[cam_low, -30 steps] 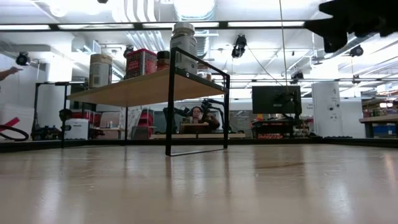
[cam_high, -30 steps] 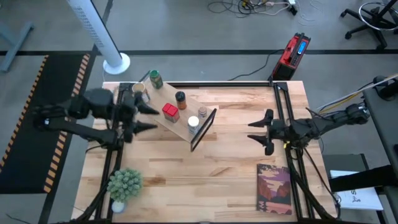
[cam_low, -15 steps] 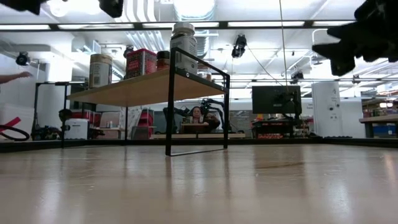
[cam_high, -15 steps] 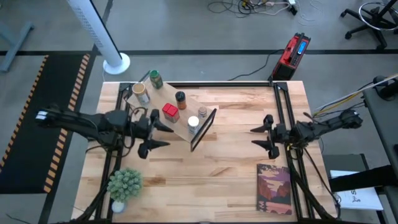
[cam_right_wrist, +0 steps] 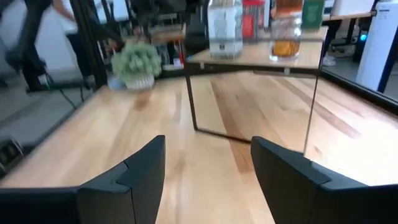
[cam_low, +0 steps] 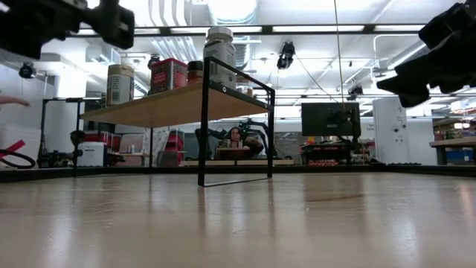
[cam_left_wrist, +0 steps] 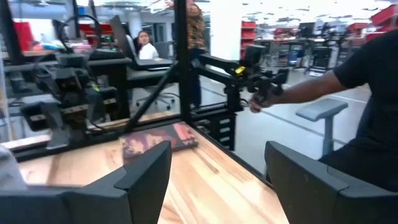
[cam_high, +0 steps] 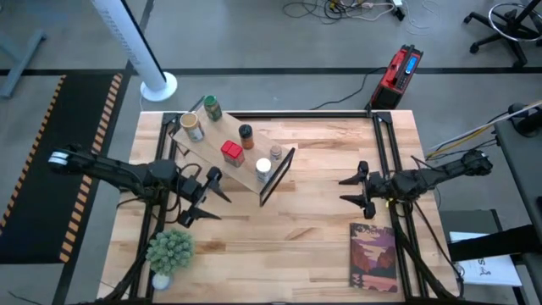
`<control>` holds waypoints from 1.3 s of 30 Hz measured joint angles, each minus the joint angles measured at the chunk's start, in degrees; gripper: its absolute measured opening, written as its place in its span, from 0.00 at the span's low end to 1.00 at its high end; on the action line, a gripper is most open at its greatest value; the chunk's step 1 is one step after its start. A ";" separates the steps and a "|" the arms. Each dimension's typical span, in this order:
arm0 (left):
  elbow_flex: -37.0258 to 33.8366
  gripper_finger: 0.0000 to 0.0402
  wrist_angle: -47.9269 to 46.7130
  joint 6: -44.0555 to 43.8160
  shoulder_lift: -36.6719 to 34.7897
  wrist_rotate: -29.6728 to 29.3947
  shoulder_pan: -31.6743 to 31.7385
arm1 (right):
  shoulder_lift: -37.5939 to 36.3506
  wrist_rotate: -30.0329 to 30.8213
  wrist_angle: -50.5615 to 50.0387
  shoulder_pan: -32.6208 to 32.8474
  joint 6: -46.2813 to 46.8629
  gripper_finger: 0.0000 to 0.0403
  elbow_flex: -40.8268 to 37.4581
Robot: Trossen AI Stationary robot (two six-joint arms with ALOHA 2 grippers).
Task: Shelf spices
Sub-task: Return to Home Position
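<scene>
The spices (cam_high: pixel 246 135), among them a red tin (cam_high: pixel 231 152) and a green-lidded jar (cam_high: pixel 212 108), stand on the slanted wooden shelf (cam_high: pixel 217 141) on the counter's (cam_high: pixel 313 229) left half. My left tool (cam_high: pixel 207 197) hovers beside the shelf, released and empty; my right tool (cam_high: pixel 356 188) hangs well apart, likewise released

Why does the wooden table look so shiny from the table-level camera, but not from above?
Low view: the camera skims the tabletop, which mirrors the bright ceiling lights as pale streaks in front of the shelf. High view: looking straight down, the same wood shows no glare.
</scene>
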 joint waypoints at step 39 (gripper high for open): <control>-18.12 0.58 -5.71 -2.75 -13.09 13.92 0.93 | 3.39 -0.11 -0.30 0.00 2.15 0.53 0.07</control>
